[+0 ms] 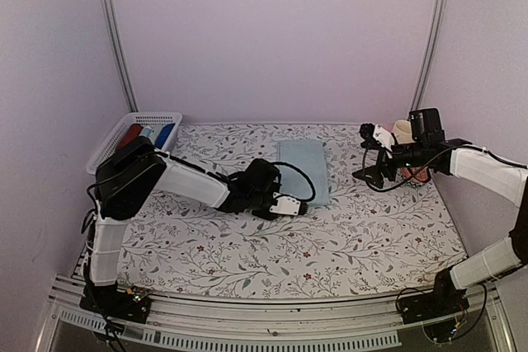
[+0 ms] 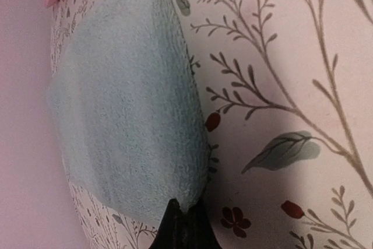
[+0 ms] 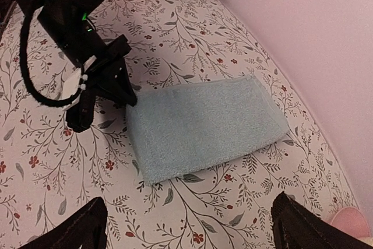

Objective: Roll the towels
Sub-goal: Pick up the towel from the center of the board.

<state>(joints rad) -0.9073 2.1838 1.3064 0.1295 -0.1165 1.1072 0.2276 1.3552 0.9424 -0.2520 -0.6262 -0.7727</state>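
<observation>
Tabletop (image 1: 247,261) carries the blue towel (image 1: 304,166), laid flat. Left claw (image 2: 183,228) sits at the towel's near left corner, fully closed, tips pinching the towel edge. Right claw (image 3: 189,231) hovers right of the towel, spread wide, holding nothing. Pink item (image 3: 349,221) lies right of the blue towel, below the right arm; its shape cannot be determined. Basket (image 1: 136,133) stands far left of the towel.

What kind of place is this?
Likely a robot test booth, not a home: left arm and right arm bolted at the table edge, bare walls with metal rails, pale blue towel.
</observation>
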